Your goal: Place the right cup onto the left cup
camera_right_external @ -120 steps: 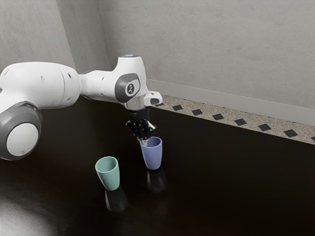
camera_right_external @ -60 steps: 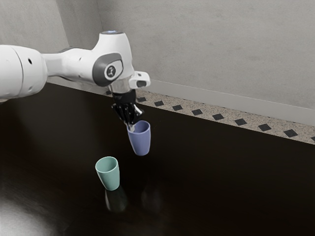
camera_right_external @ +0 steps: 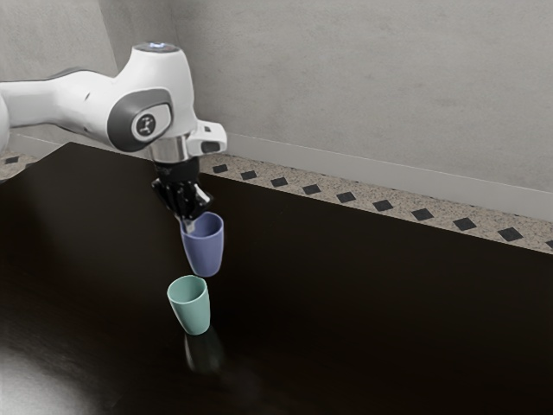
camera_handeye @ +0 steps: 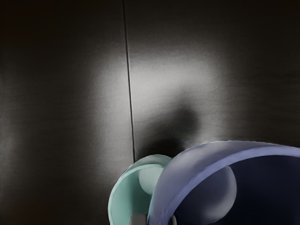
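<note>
Steadily now, the arm (camera_right_external: pixel 69 99) is brought in from the exterior view's left, its forearm carried nearly level, its wrist bent over so that the gripper (camera_right_external: pixel 188 226) is pointed down. The rim of the purple cup (camera_right_external: pixel 206 253) is pinched, one fingertip inside and one outside the wall, and the cup is held clear of the table (camera_right_external: pixel 389 328), mouth up, with a slight lean. And the green cup (camera_right_external: pixel 195 315)? Stood upright on the tabletop, mouth open, just beside and lower than the raised one; in the wrist view it is partly covered by the purple rim.

Dark and glossy, that surface: a reflection is thrown beneath the green cup, and in the wrist view a pale sheen (camera_handeye: pixel 164 75) is crossed by a thin straight seam (camera_handeye: pixel 129 79), with a soft shadow (camera_handeye: pixel 185 119) laid near the cups. Beyond, the room is closed off by a plain grey wall (camera_right_external: pixel 363 86), edged with a pale skirting (camera_right_external: pixel 363 171), and the speckled floor (camera_right_external: pixel 364 201) is patterned with dark diamonds (camera_right_external: pixel 383 206).
</note>
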